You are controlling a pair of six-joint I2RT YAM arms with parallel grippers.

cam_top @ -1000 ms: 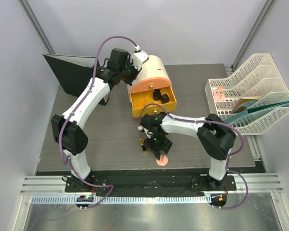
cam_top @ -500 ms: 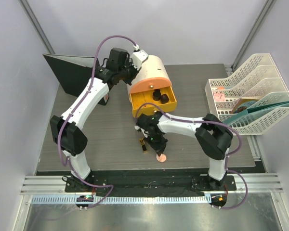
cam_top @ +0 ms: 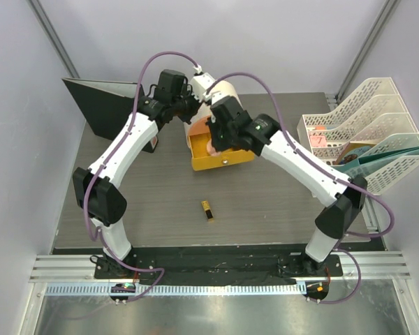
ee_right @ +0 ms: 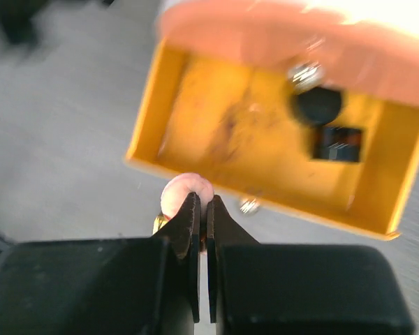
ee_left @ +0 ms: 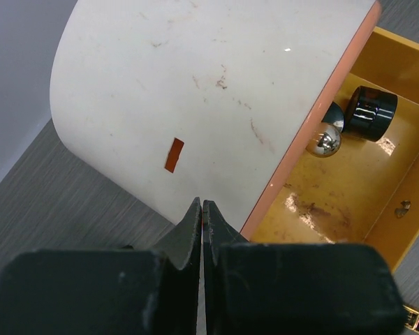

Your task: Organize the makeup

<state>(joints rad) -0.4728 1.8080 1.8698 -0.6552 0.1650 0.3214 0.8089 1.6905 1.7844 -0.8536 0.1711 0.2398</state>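
Pinches the round pink powder puff by its edge in the right claw (ee_right: 202, 202), jaws drawn nearly together on it. Holds it in the air just over the front wall of the open orange-yellow drawer (ee_right: 195, 105), all of it blurred in the wrist view. Reaches there with the right arm stretched long from its base at the near right, wrist bent down over the drawer. Shows, at the back of the drawer, small black jars (ee_left: 373, 112), squat and glossy, with the shiny silver ball-like knob of the box's pink upper front beside them. Leaves the black-gold lipstick (cam_top: 207, 210) lying flat on the grey wood-grain tabletop (cam_top: 265, 209), well apart from the drawer. Presses the left claw (ee_left: 201, 209) fully together, empty, tips right at the smooth curved cream wall of the cylindrical box (ee_left: 195, 84); cannot tell whether touching. Arches the left arm up and over from its base to the box's rear left side.
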